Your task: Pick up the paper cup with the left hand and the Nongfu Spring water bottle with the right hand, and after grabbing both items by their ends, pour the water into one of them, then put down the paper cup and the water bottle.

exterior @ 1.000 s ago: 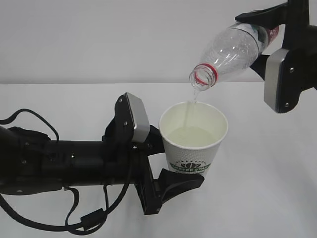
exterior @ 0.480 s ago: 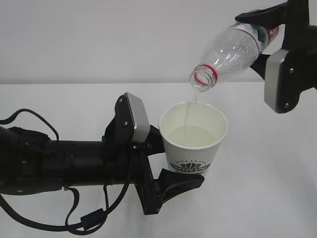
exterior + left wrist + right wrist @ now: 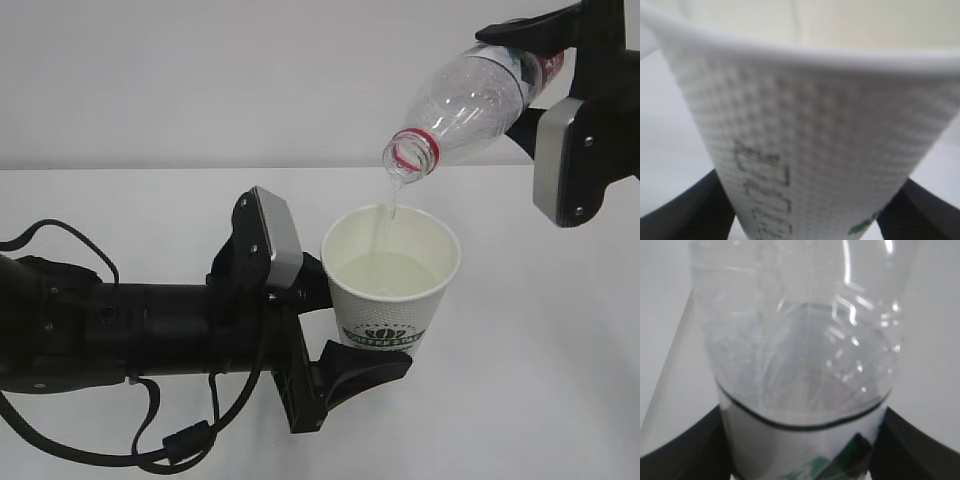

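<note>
Over the white worktop (image 3: pixel 520 330), the right black two-finger tool (image 3: pixel 545 80) pinches a tilted clear plastic bottle (image 3: pixel 470 105), trickling water (image 3: pixel 392 205) into the left tool's (image 3: pixel 345 330) clamped white paper cup (image 3: pixel 390 285); any drift risks spillage.

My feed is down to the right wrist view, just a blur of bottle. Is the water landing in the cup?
Observer: Yes. A thin stream falls from the bottle mouth into the cup.
Operator: Is the cup held?
Observer: The left gripper has a finger on each side near its base.
Operator: How full?
Observer: Partly. Bare inner wall shows above the water.
</note>
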Robot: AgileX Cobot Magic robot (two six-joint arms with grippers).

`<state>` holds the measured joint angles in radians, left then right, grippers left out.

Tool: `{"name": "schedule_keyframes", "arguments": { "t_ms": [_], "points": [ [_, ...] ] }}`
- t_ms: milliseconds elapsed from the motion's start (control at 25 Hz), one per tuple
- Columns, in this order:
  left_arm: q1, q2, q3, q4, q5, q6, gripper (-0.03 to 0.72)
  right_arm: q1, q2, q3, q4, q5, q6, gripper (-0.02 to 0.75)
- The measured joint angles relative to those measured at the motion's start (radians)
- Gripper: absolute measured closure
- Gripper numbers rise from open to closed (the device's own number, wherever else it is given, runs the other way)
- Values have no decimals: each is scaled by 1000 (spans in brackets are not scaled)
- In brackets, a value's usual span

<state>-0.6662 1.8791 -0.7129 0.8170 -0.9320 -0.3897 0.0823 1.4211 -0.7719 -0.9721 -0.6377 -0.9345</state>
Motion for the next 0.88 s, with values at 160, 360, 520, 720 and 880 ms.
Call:
{"name": "schedule_keyframes", "arguments": {
  "t_ms": [160,360,520,720,880],
  "points": [
    [0,0,0,0,0,0,99,0,0,0,7,0,-6,209],
    [0,0,0,0,0,0,99,0,0,0,13,0,-5,210],
    [0,0,0,0,0,0,99,0,0,0,13,0,-6,209],
    [0,0,0,0,0,0,99,0,0,0,17,-10,-19,209],
    [0,0,0,0,0,0,99,0,0,0,22,-15,-23,209]
  ]
}}
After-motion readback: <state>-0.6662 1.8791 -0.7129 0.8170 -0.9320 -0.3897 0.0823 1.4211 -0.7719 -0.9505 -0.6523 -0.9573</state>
